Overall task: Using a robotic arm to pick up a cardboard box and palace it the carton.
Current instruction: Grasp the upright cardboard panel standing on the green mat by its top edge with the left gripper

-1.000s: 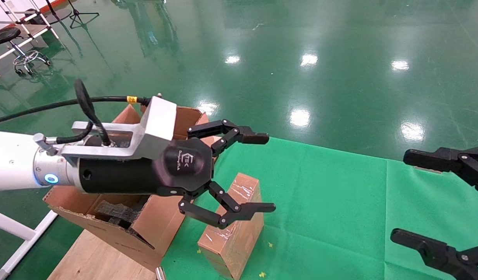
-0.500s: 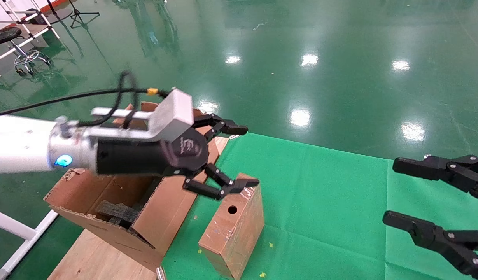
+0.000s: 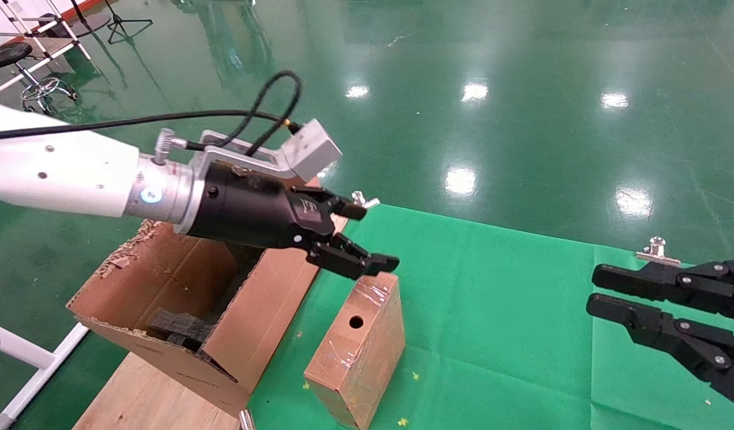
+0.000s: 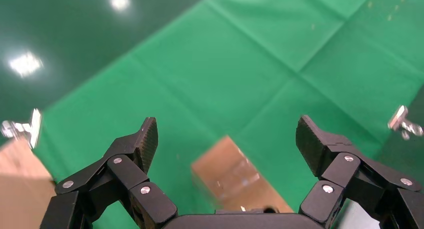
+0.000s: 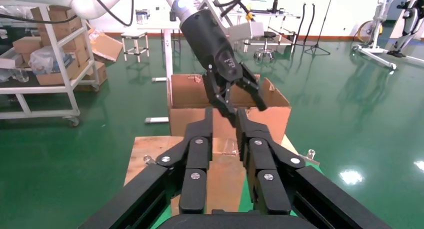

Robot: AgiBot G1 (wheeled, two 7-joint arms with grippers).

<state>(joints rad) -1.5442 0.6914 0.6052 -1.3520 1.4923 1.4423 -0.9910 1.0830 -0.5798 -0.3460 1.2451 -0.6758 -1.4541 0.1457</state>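
The small cardboard box (image 3: 358, 340) with a round hole stands upright on the green cloth (image 3: 498, 310). The large carton (image 3: 181, 298) with torn flaps and black foam inside stands just to its left. My left gripper (image 3: 368, 237), on the white robotic arm (image 3: 62, 173), is open and empty, just above the box's far top edge. In the left wrist view the box (image 4: 235, 174) lies below between the open fingers of the left gripper (image 4: 226, 139). My right gripper (image 3: 593, 291) hovers at the right, nearly shut on nothing, and also shows in its wrist view (image 5: 225, 124).
A wooden board (image 3: 140, 394) lies under the carton. Metal clips (image 3: 657, 248) hold the cloth's edges. A white frame leg (image 3: 38, 358) is at the left. A stool (image 3: 20, 65) stands far back left on the green floor. The right wrist view shows shelving (image 5: 45, 64) behind.
My left gripper has swung forward and tilted down over the box's top, still open. My right gripper's jaws have closed from wide open to a narrow gap.
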